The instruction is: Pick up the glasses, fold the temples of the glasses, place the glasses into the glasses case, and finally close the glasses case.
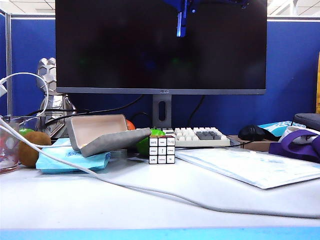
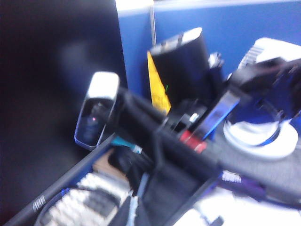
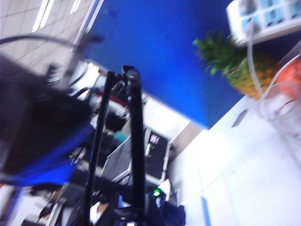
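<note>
The glasses case (image 1: 102, 132) lies open at the left of the table in the exterior view, its grey lid tilted up over a light blue tissue packet (image 1: 70, 161). Part of an arm shows at the top of that view. In the right wrist view, thin black bars of the glasses (image 3: 137, 141) rise from my right gripper (image 3: 136, 214), which is shut on them; one slim temple (image 3: 96, 155) stands beside the other bar. In the blurred left wrist view, my left gripper (image 2: 136, 209) is held high with its dark fingers pressed together and nothing clearly between them.
A large monitor (image 1: 160, 45) stands behind a white keyboard (image 1: 197, 136), a black-and-white cube (image 1: 162, 149) and a black mouse (image 1: 256, 132). A sheet of paper (image 1: 250, 167) lies at the right and a white cable (image 1: 125, 186) crosses the table. A webcam (image 2: 96, 110) shows close to the left gripper.
</note>
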Robot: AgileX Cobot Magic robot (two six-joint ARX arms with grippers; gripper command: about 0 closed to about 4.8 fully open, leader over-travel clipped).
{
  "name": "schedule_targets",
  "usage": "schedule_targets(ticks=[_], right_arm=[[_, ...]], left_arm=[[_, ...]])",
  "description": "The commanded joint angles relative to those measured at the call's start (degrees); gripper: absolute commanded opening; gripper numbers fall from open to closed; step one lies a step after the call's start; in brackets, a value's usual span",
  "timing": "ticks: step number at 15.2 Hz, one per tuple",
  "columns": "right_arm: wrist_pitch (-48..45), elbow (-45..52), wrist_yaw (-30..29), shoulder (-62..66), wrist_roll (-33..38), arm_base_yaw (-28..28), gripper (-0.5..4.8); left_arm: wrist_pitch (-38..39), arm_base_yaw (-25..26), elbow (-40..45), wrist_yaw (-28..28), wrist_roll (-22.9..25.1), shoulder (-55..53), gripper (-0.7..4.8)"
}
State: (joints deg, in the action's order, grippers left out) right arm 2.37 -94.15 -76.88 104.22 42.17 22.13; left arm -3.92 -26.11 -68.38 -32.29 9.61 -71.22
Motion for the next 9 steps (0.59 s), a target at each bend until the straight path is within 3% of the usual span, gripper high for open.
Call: schedule_targets(ticks=[1, 4, 9], right_arm=[[-1.1, -0.5, 1.4, -0.3, -0.4, 0.2, -0.05], [-1.1, -0.5, 2.9, -0.3, -0.4, 0.2, -0.05], [-1.1, -0.5, 3.4, -0.3, -0.3, 0.4, -0.05]], left_arm=[[-2.9, 0.0, -0.2, -0.4, -0.3, 2.0, -0.06], [-6.8, 0.0, -0.2, -6.3, -4.3, 2.4, -0.06], [-7.4, -1.3, -0.2, -5.9, -4.3, 1.0, -0.06]])
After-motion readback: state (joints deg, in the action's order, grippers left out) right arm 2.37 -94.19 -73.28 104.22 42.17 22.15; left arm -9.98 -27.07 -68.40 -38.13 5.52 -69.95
